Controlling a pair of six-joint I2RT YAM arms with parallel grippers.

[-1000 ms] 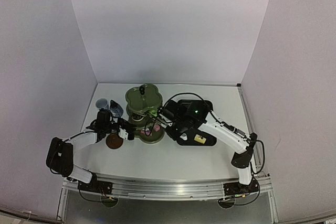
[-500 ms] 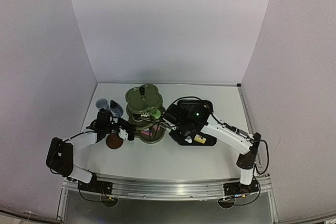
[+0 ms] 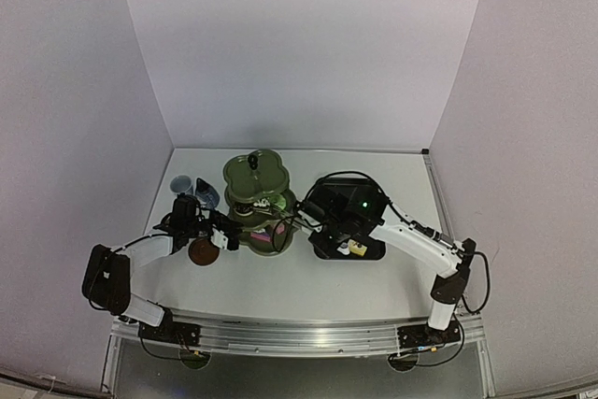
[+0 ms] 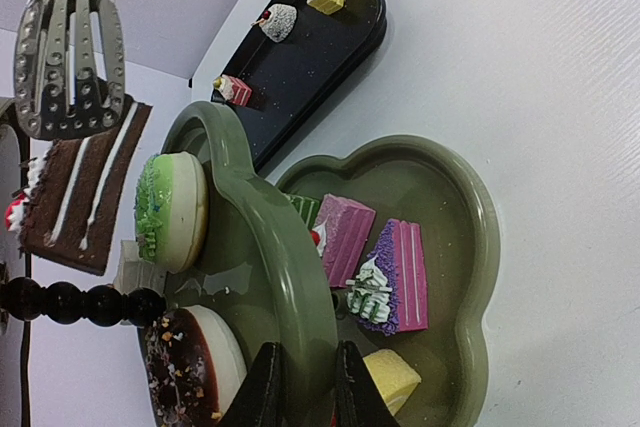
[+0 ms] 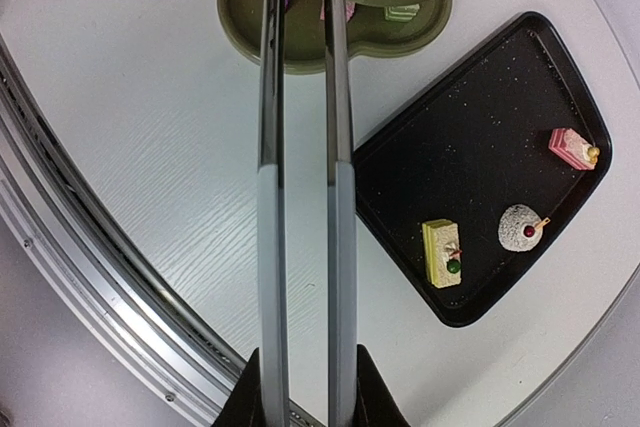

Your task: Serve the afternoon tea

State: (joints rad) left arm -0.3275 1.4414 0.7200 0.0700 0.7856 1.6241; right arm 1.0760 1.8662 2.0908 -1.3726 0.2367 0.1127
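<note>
The left gripper [image 4: 305,387] pinches the rim of the green stand [image 4: 472,247], at its middle plate. The right gripper [image 5: 303,382] squeezes the long tongs [image 5: 272,97], which reach to the stand. Pink, green and brown cakes [image 4: 402,277] sit on the stand. Three more lie on the black tray [image 5: 470,147].

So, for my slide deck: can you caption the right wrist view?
Right gripper holds tongs toward the green tiered stand; three small cakes sit on the black tray.
</note>
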